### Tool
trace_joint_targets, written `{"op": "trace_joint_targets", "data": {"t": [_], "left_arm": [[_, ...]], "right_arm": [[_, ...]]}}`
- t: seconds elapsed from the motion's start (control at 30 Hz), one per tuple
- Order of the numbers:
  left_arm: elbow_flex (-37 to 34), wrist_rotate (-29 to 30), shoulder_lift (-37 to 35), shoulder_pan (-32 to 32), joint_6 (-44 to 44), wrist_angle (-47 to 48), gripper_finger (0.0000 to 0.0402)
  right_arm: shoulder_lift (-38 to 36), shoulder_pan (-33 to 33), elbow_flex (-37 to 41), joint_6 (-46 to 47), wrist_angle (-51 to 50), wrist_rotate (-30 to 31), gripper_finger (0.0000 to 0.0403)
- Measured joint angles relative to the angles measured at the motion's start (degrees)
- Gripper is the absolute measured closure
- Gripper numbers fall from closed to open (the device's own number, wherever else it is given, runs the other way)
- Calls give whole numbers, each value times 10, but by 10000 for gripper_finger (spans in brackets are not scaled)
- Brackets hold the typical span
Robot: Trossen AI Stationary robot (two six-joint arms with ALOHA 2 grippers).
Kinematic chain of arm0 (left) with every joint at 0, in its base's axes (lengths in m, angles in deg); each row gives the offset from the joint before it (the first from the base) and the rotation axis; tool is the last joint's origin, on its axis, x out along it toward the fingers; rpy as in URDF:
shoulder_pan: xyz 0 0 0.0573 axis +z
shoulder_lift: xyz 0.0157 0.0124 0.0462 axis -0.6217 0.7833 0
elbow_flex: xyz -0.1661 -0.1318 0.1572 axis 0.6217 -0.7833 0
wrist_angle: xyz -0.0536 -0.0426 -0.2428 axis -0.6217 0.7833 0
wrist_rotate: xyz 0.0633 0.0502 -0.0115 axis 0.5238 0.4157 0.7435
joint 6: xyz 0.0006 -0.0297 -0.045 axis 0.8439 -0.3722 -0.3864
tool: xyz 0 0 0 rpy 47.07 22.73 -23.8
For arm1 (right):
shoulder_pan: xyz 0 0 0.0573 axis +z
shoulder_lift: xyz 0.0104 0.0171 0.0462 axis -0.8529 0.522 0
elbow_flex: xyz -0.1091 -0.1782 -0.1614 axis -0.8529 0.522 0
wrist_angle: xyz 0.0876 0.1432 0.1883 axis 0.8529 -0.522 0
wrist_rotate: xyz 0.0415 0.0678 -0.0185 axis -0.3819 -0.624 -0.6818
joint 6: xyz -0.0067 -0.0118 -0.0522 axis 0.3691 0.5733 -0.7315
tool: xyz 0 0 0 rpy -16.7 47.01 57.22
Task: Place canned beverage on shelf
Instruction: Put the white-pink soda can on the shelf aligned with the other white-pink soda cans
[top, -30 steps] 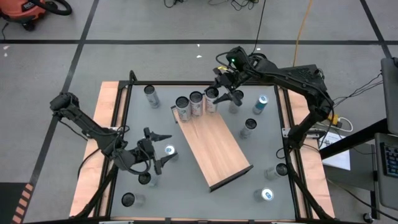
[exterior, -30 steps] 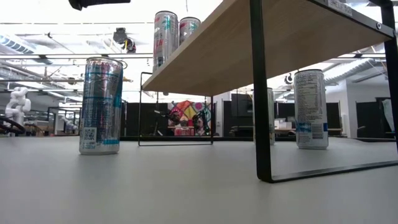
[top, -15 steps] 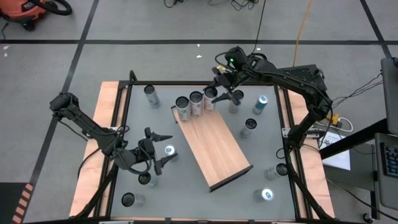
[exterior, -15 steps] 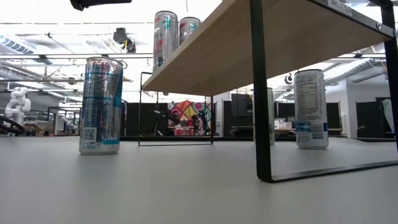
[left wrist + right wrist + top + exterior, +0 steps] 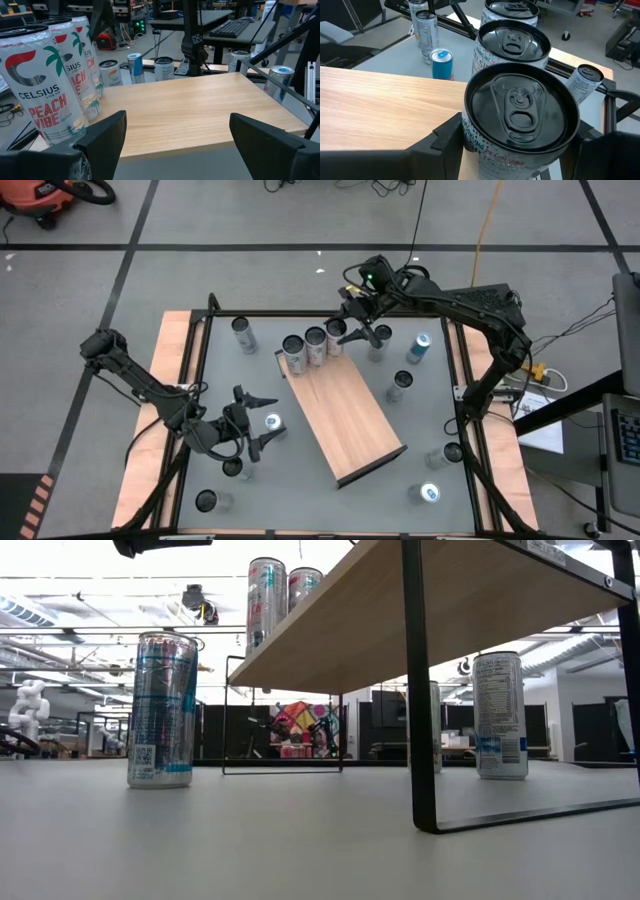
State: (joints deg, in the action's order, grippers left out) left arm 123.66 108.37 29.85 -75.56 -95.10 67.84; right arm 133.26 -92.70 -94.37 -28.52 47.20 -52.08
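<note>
Currently the third can [image 5: 337, 332] sits at the far end of the shelf [image 5: 345, 415], rightmost in a row with two others. Right gripper [image 5: 349, 333] has its fingers on either side of that can, apparently clamped. Left gripper [image 5: 262, 417] hangs near the shelf's left edge, jaws apart, holding nothing.

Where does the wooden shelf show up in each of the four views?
High view: shelf, a slanted board at the middle of the table.
Low view: seen from beneath, upper right.
Left wrist view: fills the middle.
Right wrist view: left side.
Shared landmark: the row of three cans at one end.
</note>
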Motion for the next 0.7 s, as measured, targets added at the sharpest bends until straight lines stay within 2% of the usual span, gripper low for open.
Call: {"op": "trace_joint_targets", "data": {"t": [0.27, 0.7], "left_arm": [[0, 0, 0, 0, 0, 4, 54], [0, 0, 0, 0, 0, 4, 54]], "right_arm": [[1, 0, 0, 1, -1, -1, 214], [2, 0, 0, 16, 2, 1, 172]]}}
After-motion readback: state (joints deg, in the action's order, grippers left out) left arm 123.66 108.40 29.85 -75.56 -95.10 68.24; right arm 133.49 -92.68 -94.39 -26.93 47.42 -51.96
